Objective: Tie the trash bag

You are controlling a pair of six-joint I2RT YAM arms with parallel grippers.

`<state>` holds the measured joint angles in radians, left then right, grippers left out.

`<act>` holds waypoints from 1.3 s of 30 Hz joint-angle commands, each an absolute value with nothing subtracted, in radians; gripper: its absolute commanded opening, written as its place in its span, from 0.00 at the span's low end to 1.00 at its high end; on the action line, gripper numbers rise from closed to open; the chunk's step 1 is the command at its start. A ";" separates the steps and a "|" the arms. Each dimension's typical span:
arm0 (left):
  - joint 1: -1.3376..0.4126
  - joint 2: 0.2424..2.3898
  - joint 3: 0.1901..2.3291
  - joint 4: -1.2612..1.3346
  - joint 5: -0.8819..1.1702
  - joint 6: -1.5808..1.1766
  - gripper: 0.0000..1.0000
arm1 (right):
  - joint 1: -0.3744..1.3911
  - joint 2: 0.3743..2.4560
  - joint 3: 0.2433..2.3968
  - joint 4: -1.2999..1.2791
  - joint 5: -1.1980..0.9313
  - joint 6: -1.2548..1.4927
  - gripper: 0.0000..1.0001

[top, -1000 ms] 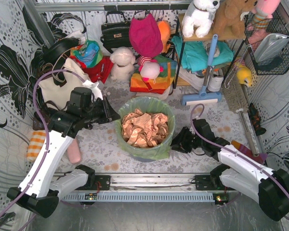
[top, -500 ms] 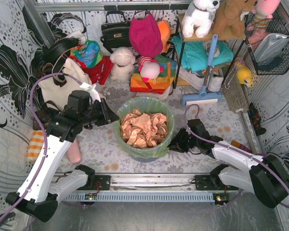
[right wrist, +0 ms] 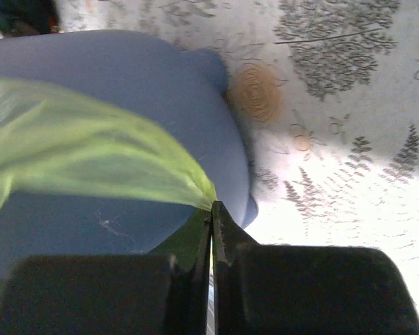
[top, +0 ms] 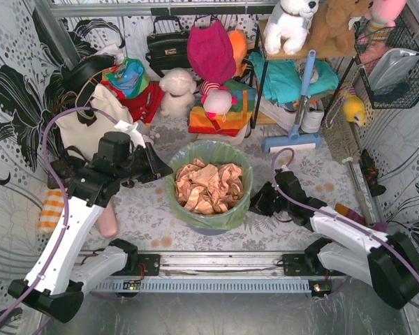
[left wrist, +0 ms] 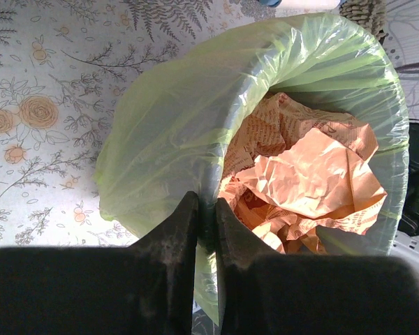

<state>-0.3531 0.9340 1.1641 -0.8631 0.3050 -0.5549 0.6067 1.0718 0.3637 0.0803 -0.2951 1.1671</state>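
Two narrow pinches, left hand (left wrist: 206, 223) and right hand (right wrist: 211, 213), hold the translucent light-green thin plastic trash bag (left wrist: 174, 118); the right's bite looks slight and may slip.

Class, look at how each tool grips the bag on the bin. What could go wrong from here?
1. The right tool holds only a thin pinch of bag, taut off the bin: it may tear or slip out.
2. The left tool straddles the rim; if it clamps the bin wall too, pulling could tip the bin.
3. The paper sits heaped near the rim and may spill.
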 commanded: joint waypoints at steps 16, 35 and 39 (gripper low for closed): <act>-0.360 0.896 1.157 -0.774 0.180 -0.673 0.09 | 0.614 0.577 0.649 -0.375 -0.206 1.044 0.00; -0.367 0.897 1.153 -0.729 0.179 -0.696 0.07 | 0.614 0.722 0.851 0.035 -0.333 0.928 0.00; -0.371 0.895 1.130 -0.687 0.193 -0.711 0.07 | 0.614 0.755 0.871 0.091 -0.330 0.920 0.00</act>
<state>-0.3607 0.9104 1.1435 -0.8249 0.1921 -0.6800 0.6067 0.7376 0.8196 -0.0368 -0.3073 0.9493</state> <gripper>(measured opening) 0.188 0.003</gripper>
